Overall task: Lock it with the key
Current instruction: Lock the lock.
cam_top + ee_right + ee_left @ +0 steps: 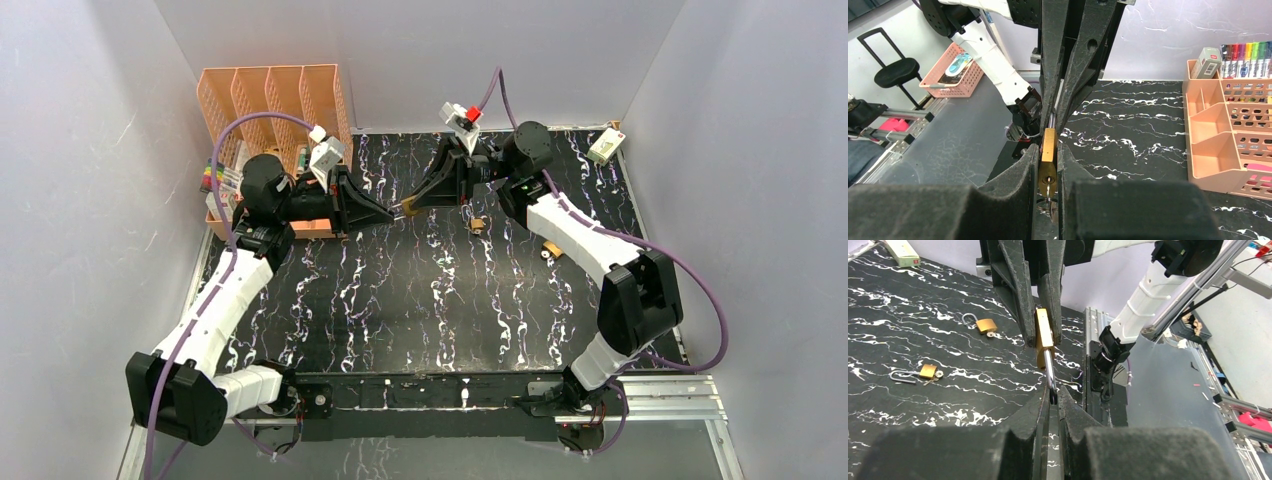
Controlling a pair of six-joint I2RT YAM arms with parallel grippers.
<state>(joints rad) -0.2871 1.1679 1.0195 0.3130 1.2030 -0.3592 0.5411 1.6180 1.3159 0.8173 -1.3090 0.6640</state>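
Note:
A brass padlock (pixel 409 208) hangs in the air between my two grippers above the back middle of the black marbled table (pixel 420 300). My right gripper (pixel 1049 156) is shut on the padlock's brass body (pixel 1048 155); a key (pixel 1048 192) sits in its keyhole, between my jaws. My left gripper (pixel 1053 396) is shut on the padlock's silver shackle (pixel 1049 369), with the brass body (pixel 1043 335) beyond it held by the right gripper's fingers (pixel 1020 295). In the top view the left gripper (pixel 385 212) and the right gripper (pixel 418 203) meet tip to tip.
Two more small brass padlocks with keys lie on the table (pixel 979 325), (pixel 923 373); in the top view they lie right of the grippers (pixel 478 224), (pixel 551 250). An orange desk organiser (pixel 275 100) with markers stands at the back left. A white box (pixel 605 146) lies at the back right.

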